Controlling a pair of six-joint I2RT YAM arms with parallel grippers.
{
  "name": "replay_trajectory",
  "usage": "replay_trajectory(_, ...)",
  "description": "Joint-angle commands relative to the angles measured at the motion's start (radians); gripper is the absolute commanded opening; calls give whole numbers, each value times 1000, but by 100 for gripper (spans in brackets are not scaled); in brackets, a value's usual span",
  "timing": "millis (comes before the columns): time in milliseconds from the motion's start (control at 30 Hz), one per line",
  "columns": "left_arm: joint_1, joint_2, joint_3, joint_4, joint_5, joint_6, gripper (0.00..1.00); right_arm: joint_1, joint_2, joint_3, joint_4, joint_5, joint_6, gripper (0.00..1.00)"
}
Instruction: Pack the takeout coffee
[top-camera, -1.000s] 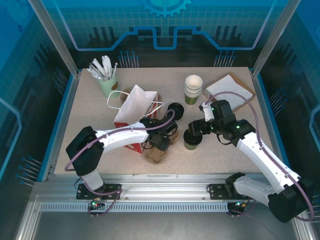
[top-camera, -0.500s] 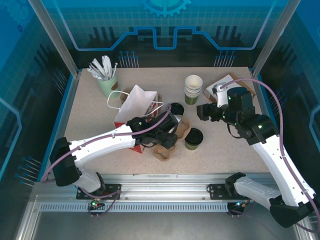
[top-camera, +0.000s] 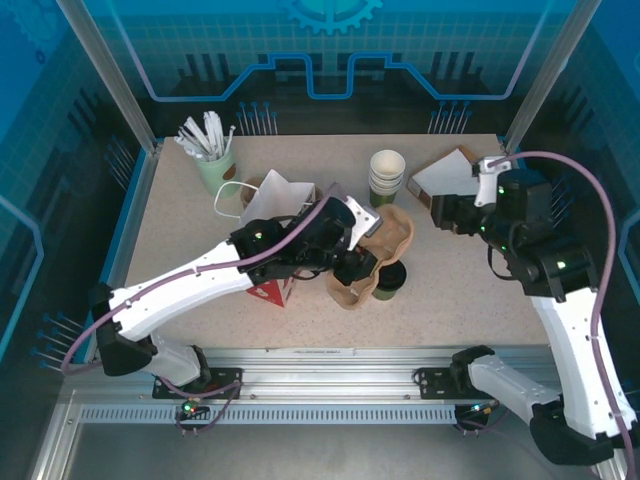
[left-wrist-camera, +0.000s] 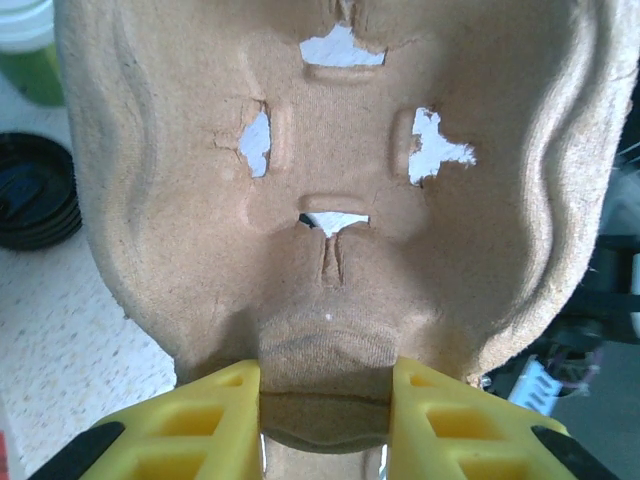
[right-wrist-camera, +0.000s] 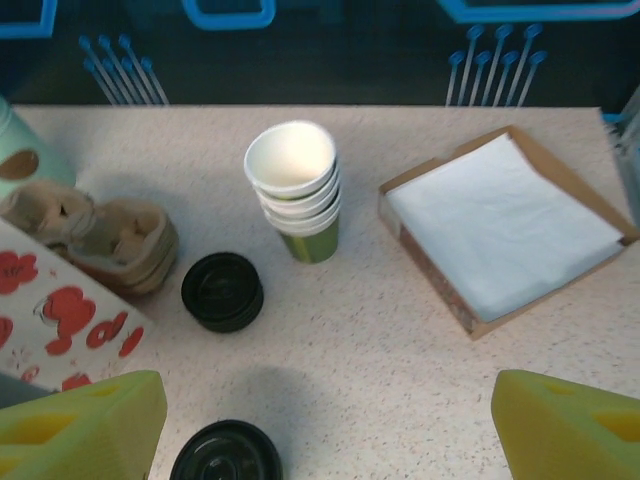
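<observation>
Right now your left hand (left-wrist-camera: 325, 400) pinches the brown moulded-pulp cup carrier (left-wrist-camera: 330, 150) by its narrow middle, tilted over the olive-green paper cup with a black plastic lid (top-camera: 392, 280), which stands on the speckled counter (top-camera: 180, 230). Your right hand (right-wrist-camera: 325, 425) hangs apart, fingers spread wide.

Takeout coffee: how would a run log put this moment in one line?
left gripper: shut on pulp cup carrier | right gripper: open, empty | takeout coffee: lidded, on table, not in carrier
</observation>
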Motion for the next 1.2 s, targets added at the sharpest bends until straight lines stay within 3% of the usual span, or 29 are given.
replay_trajectory(0, -2, -74, 85, -10, 68, 53, 31, -21, -49, 64, -42, 39, 27, 86)
replay_trajectory(233, 33, -111, 245, -69, -17, 123, 30, -21, -46, 103, -46, -11, 21, 85)
replay_trajectory(333, 71, -113, 318, -114, -59, 137, 30, -15, -26, 79, -24, -122, 27, 84)
replay_trajectory(467, 172, -130, 389, -211, -138, 141, 31, 33, -12, -13, 107, -359, 50, 84)
replay_trajectory(567, 270, -162, 373, -275, -199, 129, 31, 117, 27, -72, 210, -417, 72, 83)
replay_trajectory(767, 407, -205, 267, -307, -244, 108, 30, 270, 196, -66, 328, -413, 84, 81)
replay_trajectory(967, 481, -205, 196, -278, -213, 102, 29, 270, 397, 34, 409, -424, 65, 79)
replay_trajectory(1167, 486, -191, 149, -226, -200, 98, 29, 270, 625, 159, 515, -592, 13, 75)
